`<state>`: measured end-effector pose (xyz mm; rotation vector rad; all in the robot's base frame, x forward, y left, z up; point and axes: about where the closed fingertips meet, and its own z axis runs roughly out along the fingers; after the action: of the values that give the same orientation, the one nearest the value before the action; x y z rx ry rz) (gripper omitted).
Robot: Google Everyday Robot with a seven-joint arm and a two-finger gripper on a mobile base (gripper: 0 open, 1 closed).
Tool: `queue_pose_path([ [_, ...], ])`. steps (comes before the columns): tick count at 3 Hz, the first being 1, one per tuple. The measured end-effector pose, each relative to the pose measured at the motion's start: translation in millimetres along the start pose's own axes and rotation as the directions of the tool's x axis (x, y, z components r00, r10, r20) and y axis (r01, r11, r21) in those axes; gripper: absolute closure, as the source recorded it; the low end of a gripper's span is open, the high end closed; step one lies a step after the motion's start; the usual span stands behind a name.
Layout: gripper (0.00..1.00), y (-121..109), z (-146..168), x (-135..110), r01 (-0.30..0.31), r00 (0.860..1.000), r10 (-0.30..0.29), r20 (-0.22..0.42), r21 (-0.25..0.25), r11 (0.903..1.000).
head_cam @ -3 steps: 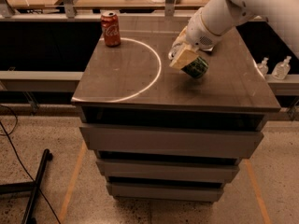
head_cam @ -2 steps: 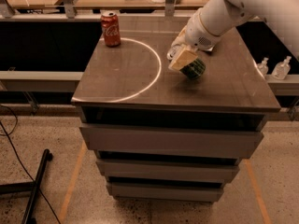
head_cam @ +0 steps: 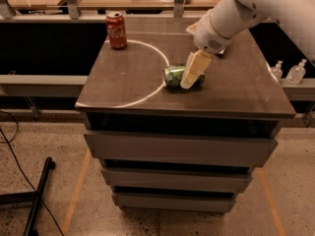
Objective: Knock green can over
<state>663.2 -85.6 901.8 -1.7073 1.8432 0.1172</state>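
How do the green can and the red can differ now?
The green can lies on its side near the middle of the table; the red can stands upright at the far left corner. The claw is at the green can, covering part of it; the red can stands far from the claw. The green can's body is green, the red can's red with white lettering. Both seem alike in size and shape.

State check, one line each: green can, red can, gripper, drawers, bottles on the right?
green can: lying on its side on the tabletop
red can: upright, back left corner
gripper: down at the green can, covering its right part in view
drawers: shut
bottles: upright, beyond the table's right edge
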Motion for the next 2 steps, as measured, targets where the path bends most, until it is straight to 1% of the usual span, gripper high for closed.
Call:
queue_pose_path([
  [1,0.0,2.2,12.5,9.3,0.035,0.994,-0.037,-0.102,-0.027,0.999],
  [2,0.0,2.2,12.5,9.3,0.035,0.994,-0.037,-0.102,-0.027,0.999],
])
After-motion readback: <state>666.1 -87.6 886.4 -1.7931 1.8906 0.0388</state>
